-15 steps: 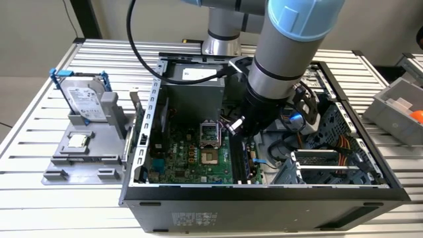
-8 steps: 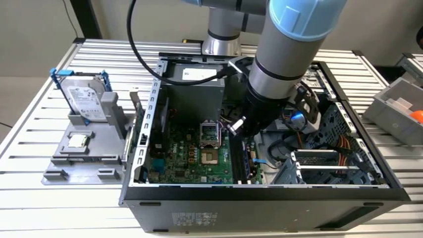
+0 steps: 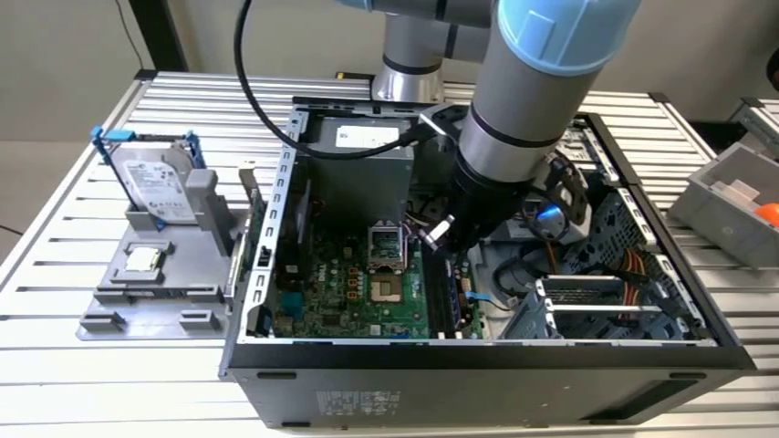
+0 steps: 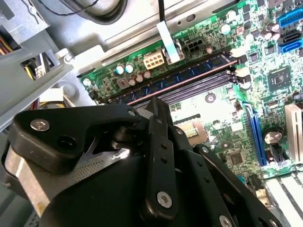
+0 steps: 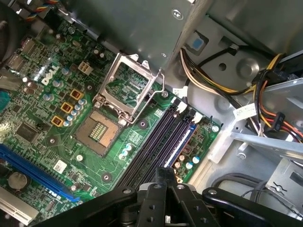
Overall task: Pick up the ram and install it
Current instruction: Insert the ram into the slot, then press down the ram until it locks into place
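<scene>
In the exterior view, the arm reaches down into the open computer case [image 3: 487,351], its end effector [image 3: 441,239] just above the memory slots [image 3: 453,292] beside the motherboard [image 3: 353,292]; a hard drive [image 3: 159,187] stands on the counter [image 3: 73,383].

In the second wrist view, the ram [image 4: 189,71] sits edge-on in the outermost slot, long axis along the slots, just ahead of the end effector [image 4: 158,111], whose fingers look together on nothing.

In the first wrist view, the CPU socket [image 5: 102,132] lies beside the slots, with power cables [image 5: 227,80] nearby.

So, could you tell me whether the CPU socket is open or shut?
Open: the socket lies bare, its metal frame swung up.
</scene>
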`<state>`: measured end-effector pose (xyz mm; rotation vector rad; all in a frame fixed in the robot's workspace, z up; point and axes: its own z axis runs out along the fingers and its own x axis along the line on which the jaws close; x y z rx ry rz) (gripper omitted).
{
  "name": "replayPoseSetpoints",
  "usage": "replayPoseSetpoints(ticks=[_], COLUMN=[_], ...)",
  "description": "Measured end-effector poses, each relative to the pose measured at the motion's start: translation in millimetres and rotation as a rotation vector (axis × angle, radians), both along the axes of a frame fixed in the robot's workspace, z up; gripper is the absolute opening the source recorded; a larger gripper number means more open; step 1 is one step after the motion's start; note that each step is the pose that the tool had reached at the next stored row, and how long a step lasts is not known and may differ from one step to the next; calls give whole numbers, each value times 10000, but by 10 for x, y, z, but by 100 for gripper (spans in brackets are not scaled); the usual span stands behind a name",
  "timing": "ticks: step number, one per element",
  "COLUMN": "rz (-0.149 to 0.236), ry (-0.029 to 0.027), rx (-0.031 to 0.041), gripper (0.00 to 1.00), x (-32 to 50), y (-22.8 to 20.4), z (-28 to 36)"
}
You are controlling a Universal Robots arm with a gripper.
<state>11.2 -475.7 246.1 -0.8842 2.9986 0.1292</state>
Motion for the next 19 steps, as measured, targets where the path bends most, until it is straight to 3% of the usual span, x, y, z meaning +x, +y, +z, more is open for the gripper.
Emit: replayPoseSetpoints(ticks=[10, 19], rz=[443, 1209], ry=[0, 0], rx=[21, 99], gripper=[0, 0], x=[11, 29], y=[0, 0], z=[0, 0])
